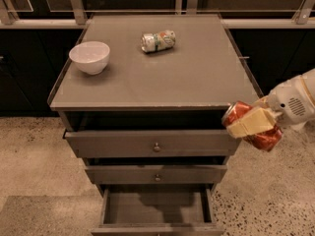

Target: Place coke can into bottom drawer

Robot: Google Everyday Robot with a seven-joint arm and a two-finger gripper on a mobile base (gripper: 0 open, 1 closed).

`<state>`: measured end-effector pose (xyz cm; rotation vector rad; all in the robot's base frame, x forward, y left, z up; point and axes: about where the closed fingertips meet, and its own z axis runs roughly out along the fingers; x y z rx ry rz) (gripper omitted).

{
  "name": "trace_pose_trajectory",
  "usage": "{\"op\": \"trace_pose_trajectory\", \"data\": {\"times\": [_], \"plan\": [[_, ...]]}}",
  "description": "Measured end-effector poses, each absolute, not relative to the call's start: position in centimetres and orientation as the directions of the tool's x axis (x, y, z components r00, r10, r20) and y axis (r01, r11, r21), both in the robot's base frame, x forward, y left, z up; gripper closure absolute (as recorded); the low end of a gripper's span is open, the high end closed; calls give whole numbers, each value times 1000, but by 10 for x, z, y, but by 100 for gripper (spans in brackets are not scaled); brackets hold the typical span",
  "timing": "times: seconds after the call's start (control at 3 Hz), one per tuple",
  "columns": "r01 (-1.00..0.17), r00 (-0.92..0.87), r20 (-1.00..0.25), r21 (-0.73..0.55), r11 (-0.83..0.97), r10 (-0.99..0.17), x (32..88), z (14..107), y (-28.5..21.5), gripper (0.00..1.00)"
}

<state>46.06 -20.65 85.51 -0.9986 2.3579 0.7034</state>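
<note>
The coke can (246,116), red with a silver end, is held tilted in my gripper (252,124). The gripper's cream fingers (248,124) are shut across the can's body. Can and gripper hang in the air off the front right corner of the cabinet top (162,77), slightly above its height. The bottom drawer (155,210) is pulled open at the bottom of the view, below and to the left of the can. I see nothing inside it.
A white bowl (90,57) sits at the left of the cabinet top. A green-and-white can (158,41) lies on its side near the back. Two knobbed drawers (156,146) are slightly ajar above the open one. Speckled floor lies to the right.
</note>
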Motion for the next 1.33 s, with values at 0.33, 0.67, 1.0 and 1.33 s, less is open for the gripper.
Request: {"op": "trace_pose_trajectory", "data": {"times": [0.33,0.67,1.0,1.33], "plan": [[-742,-630,-597,273,612,-498,453,852,-212,100],[-772,-594,-604,240,589,-532,451,860,-202,100],[-780,-583,-612,237,579,-535,440,829,-197,100],[-743,-634,-591,284,607,-499,420,748,-197,100]]}}
